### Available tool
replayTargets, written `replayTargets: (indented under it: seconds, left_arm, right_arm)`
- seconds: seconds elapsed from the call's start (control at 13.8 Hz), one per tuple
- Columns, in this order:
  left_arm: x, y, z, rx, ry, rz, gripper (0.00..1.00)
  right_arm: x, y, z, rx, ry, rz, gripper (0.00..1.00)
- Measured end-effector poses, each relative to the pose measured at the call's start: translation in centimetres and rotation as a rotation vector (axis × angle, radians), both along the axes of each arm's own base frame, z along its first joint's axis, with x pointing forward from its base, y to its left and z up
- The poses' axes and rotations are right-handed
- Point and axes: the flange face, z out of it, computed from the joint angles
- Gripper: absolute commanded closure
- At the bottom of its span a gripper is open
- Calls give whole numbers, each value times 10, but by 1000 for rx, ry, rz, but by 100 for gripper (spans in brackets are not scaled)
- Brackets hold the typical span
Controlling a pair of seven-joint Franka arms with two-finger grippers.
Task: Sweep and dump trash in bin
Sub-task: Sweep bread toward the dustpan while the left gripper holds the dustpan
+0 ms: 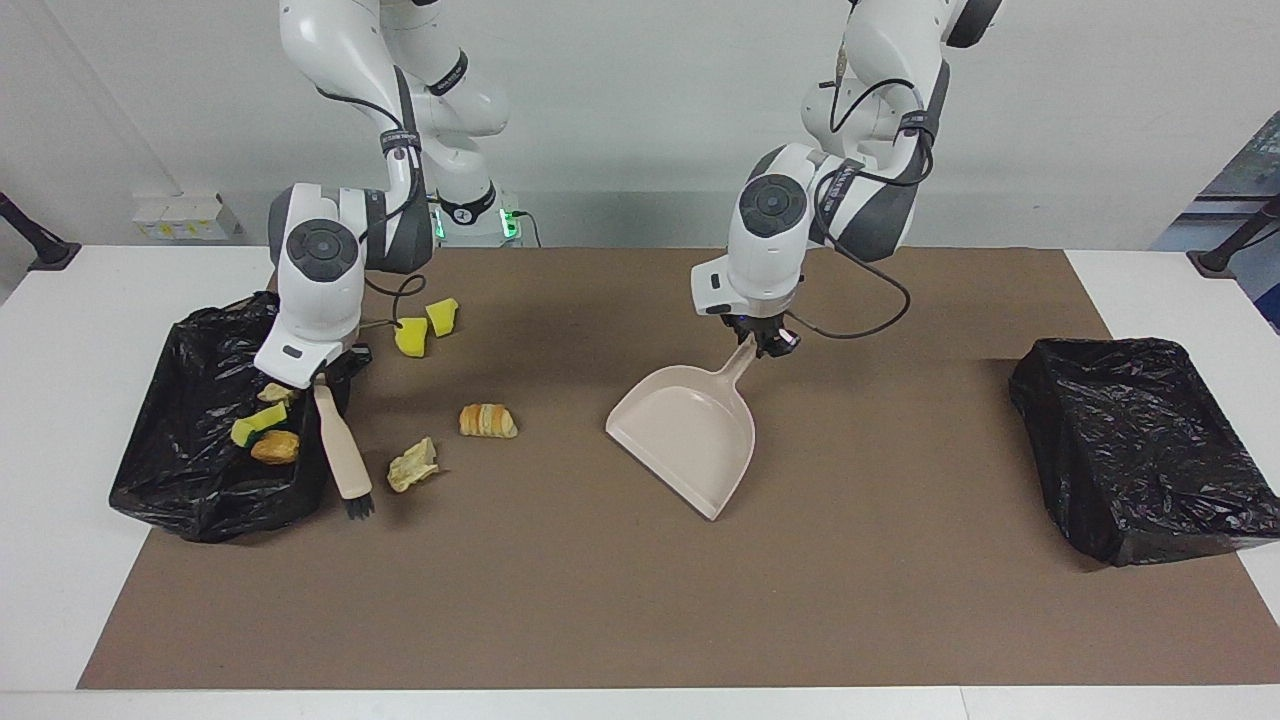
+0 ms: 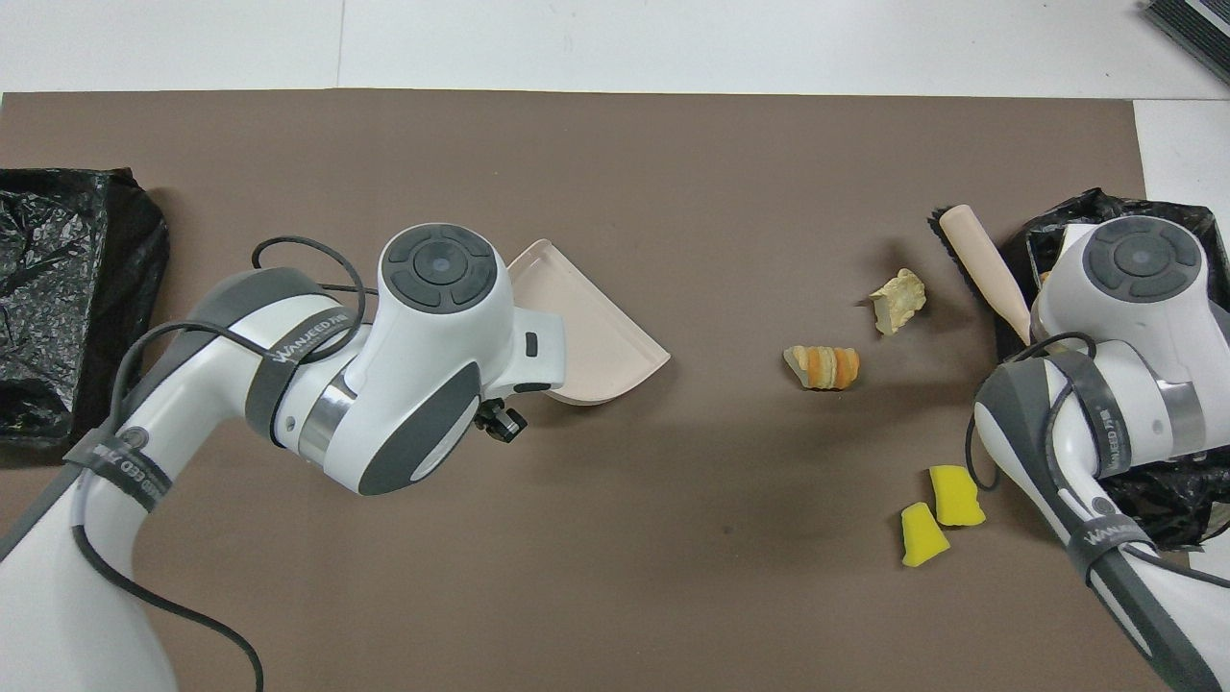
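Note:
My left gripper (image 1: pixel 765 342) is shut on the handle of the beige dustpan (image 1: pixel 690 440), which hangs tilted over the middle of the mat; my wrist partly covers the dustpan (image 2: pixel 596 336) from above. My right gripper (image 1: pixel 318 375) is shut on the handle of the beige hand brush (image 1: pixel 338 450), with the black bristles down by the bin's corner. Loose trash lies on the mat: a pale beige scrap (image 1: pixel 412 466) beside the bristles, a croissant piece (image 1: pixel 487 420) and two yellow sponge chunks (image 1: pixel 411 336) nearer the robots. The black-lined bin (image 1: pixel 190 500) holds several more scraps.
A second black-lined bin (image 1: pixel 1130 450) stands at the left arm's end of the brown mat (image 1: pixel 640 600). From above, the brush (image 2: pixel 975 264) lies between the beige scrap (image 2: pixel 899 299) and the bin (image 2: pixel 1095 216) at the right arm's end.

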Motion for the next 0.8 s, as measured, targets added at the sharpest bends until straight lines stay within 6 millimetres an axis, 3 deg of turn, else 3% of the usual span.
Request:
replayTargets:
  seconds: [0.29, 0.51, 0.8]
  left_arm:
    - [11, 27, 0, -25, 44, -147, 100]
    - [16, 29, 4, -52, 45, -245, 100]
    - [33, 48, 11, -126, 33, -461, 100]
  right_arm:
    - [0, 0, -1, -13, 3, 11, 100]
    - [0, 1, -2, -28, 7, 25, 100]
    - [-2, 7, -5, -55, 16, 57, 100]
